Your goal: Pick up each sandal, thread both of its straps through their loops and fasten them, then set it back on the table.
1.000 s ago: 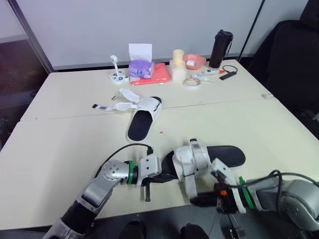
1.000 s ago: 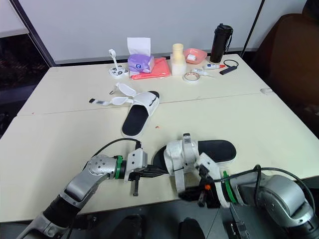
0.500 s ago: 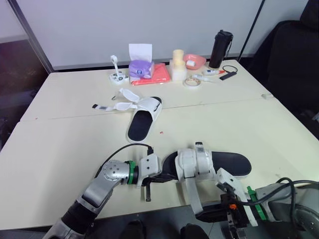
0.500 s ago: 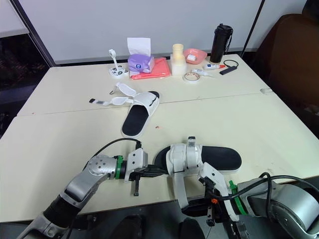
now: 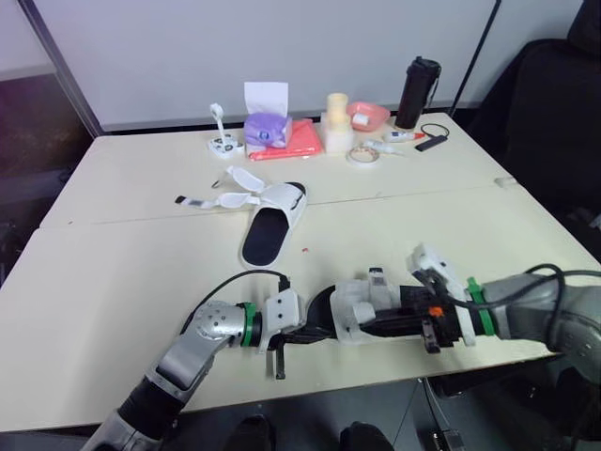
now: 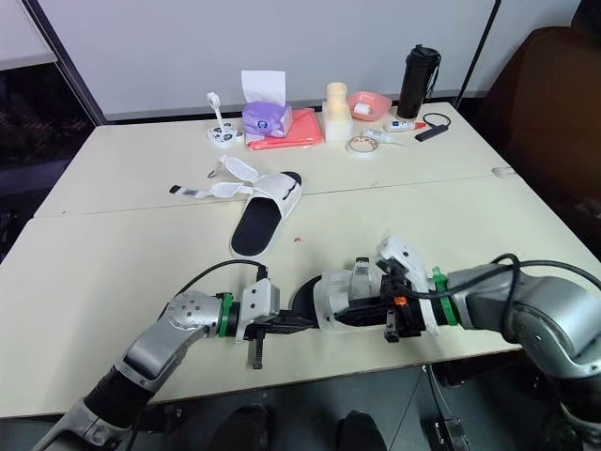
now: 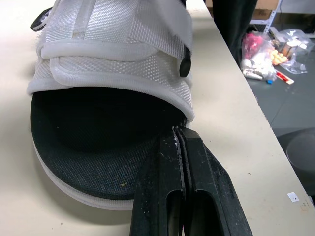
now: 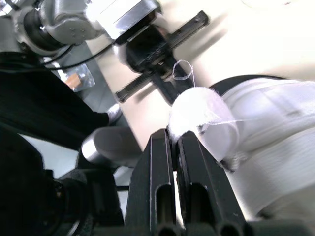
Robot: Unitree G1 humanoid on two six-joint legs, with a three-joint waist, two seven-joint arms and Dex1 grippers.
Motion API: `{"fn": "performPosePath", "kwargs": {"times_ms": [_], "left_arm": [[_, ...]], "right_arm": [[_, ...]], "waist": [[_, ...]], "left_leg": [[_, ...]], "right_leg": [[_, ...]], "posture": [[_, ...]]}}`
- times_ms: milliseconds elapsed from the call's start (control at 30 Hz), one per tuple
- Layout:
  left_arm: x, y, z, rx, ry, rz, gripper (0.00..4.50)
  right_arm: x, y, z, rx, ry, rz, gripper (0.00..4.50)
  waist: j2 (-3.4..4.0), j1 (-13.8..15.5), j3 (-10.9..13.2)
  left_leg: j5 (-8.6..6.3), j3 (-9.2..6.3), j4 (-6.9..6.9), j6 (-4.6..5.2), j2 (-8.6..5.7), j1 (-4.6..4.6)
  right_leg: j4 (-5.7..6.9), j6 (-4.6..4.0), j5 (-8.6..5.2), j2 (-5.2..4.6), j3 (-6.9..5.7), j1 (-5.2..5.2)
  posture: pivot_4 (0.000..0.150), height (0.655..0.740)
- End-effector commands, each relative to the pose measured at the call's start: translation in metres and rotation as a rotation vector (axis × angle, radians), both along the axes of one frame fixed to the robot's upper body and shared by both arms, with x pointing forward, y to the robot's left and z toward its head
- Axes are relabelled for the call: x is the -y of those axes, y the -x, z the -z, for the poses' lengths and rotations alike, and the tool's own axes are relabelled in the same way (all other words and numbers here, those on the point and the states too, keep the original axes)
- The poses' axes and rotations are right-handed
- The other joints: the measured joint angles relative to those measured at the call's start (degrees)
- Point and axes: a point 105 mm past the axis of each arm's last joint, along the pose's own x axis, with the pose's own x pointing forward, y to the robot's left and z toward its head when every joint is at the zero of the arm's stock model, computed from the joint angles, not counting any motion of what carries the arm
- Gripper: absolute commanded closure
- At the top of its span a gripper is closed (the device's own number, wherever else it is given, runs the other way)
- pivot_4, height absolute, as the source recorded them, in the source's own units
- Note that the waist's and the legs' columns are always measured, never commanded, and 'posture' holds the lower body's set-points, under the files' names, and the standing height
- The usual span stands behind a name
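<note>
The near sandal (image 5: 355, 303) is laid flat on the tabletop (image 5: 113, 282), close to its front edge, with only a narrow band of bare surface between the sole and that edge.

The left gripper (image 7: 179, 135) is placed at the sandal's left end. Its jaws are pressed together and rest against the rim of the black sole just beside the white mesh upper.

The right gripper (image 8: 172, 135) is brought in from the sandal's right, low over the sole. Its jaws are closed on the fuzzy white end of a strap (image 8: 197, 115), which is folded across the upper.

Beyond the near sandal, toward the middle of the tabletop, the far sandal (image 5: 270, 225) is laid apart from it. Its two straps are spread open to its left. A wide stretch of bare surface is left between the two sandals, and more to the left of the near sandal.

Well behind both, along the far edge, a tissue box (image 5: 266, 127), a tape roll (image 5: 361, 155) and a black bottle (image 5: 416, 91) are grouped.
</note>
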Motion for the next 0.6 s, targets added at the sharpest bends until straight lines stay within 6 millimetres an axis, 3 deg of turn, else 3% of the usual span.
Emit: {"fn": "performPosePath", "kwargs": {"times_ms": [33,167,200,300,433,600], "left_arm": [[-0.003,0.003,0.017,-0.042,-0.061,-0.013,4.5],[-0.005,0.002,0.017,-0.039,-0.062,-0.025,4.5],[-0.005,0.001,0.017,-0.039,-0.062,-0.027,4.5],[-0.006,0.001,0.018,-0.04,-0.061,-0.033,4.5],[-0.006,0.001,0.017,-0.038,-0.06,-0.034,4.5],[-0.005,0.002,0.017,-0.037,-0.061,-0.032,4.5]], "right_arm": [[0.001,-0.018,-0.005,0.068,0.008,0.019,4.49],[0.002,-0.032,-0.002,0.074,0.011,0.026,4.49],[0.003,-0.035,-0.002,0.084,0.013,0.031,3.83],[0.004,-0.049,-0.005,0.102,-0.007,0.074,2.55],[0.006,-0.065,-0.007,0.14,-0.013,0.129,0.43],[0.005,-0.077,-0.009,0.179,-0.026,0.171,0.43]], "waist": [[0.0,0.03,0.0],[0.0,-0.05,0.0],[0.0,-0.04,0.0],[0.01,-0.05,-0.01],[0.01,-0.01,-0.01],[0.02,-0.03,0.0]], "left_leg": [[0.0,0.0,0.0,0.0,0.0,-0.01],[0.0,0.0,0.0,0.0,0.0,0.0],[0.0,0.0,0.01,0.0,0.0,0.01],[0.0,0.0,0.02,0.0,0.0,0.03],[0.0,0.0,0.0,0.0,0.0,0.02],[0.0,0.0,-0.02,0.0,0.0,0.01]], "right_leg": [[0.0,0.0,0.0,0.0,0.0,0.0],[0.0,0.0,0.0,0.0,0.0,0.0],[0.01,0.0,0.01,0.0,0.0,0.0],[0.03,0.01,0.02,0.0,0.0,0.02],[0.03,0.03,0.02,0.0,0.0,0.0],[0.04,0.04,0.03,0.0,0.0,-0.02]], "posture": [[0.15,0.74],[0.15,0.74],[0.15,0.74],[0.15,0.74],[0.15,0.74],[0.15,0.74]]}}
